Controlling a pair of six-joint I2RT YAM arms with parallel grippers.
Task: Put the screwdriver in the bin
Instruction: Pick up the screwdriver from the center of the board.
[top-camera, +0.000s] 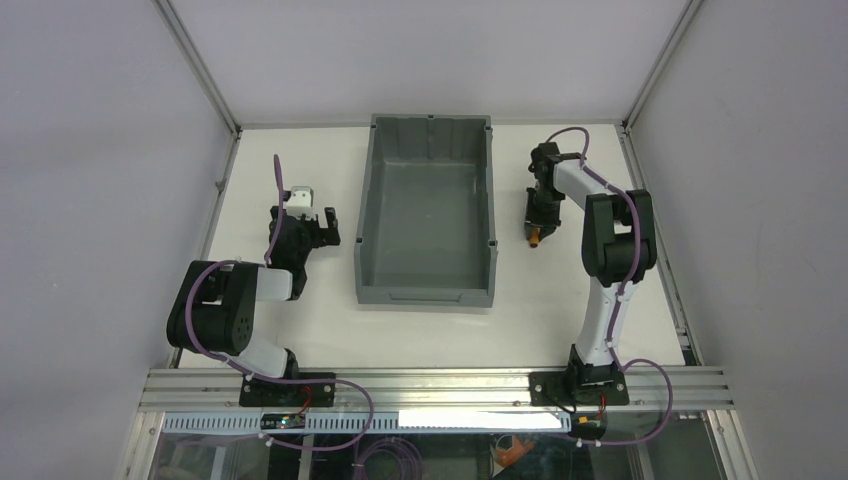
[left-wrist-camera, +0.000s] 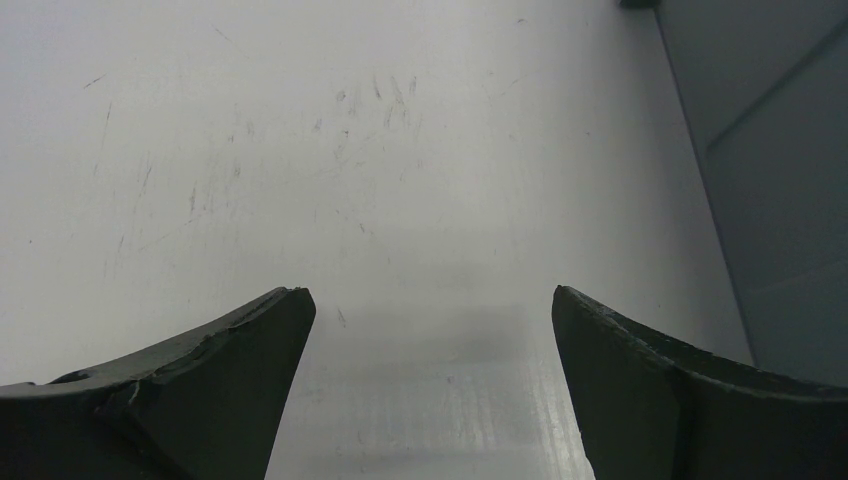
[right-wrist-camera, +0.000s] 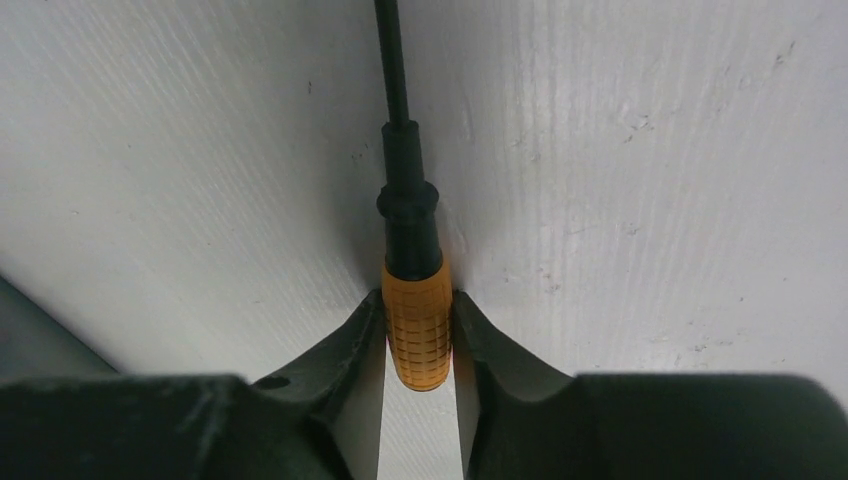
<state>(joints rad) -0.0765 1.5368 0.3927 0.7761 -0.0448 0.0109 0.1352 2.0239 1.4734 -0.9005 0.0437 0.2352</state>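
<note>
From above, the bin (top-camera: 366, 215) sits mid-counter (top-camera: 560, 320), its long sides running away from the arms. The right hand (top-camera: 537, 222) is low over the counter just right of the bin and points back toward the near edge. An orange bit of the screwdriver (top-camera: 535, 240) shows at its tip, outside the bin and close to the wall. The left hand (top-camera: 301, 215) is left of the bin and apart from it, with nothing in it.

The left wrist view shows the left hand (left-wrist-camera: 425, 300) released, its fingers (left-wrist-camera: 250, 340) spread wide over scuffed bare counter (left-wrist-camera: 300, 150), the bin (left-wrist-camera: 790, 200) wall off to the right.

The right wrist view shows the right hand (right-wrist-camera: 418, 308) clenched on the screwdriver (right-wrist-camera: 412, 250). Both fingers (right-wrist-camera: 350, 345) press the sides of the orange handle, and the black shaft runs straight out ahead over the counter (right-wrist-camera: 650, 200). I cannot tell whether it touches the counter.
</note>
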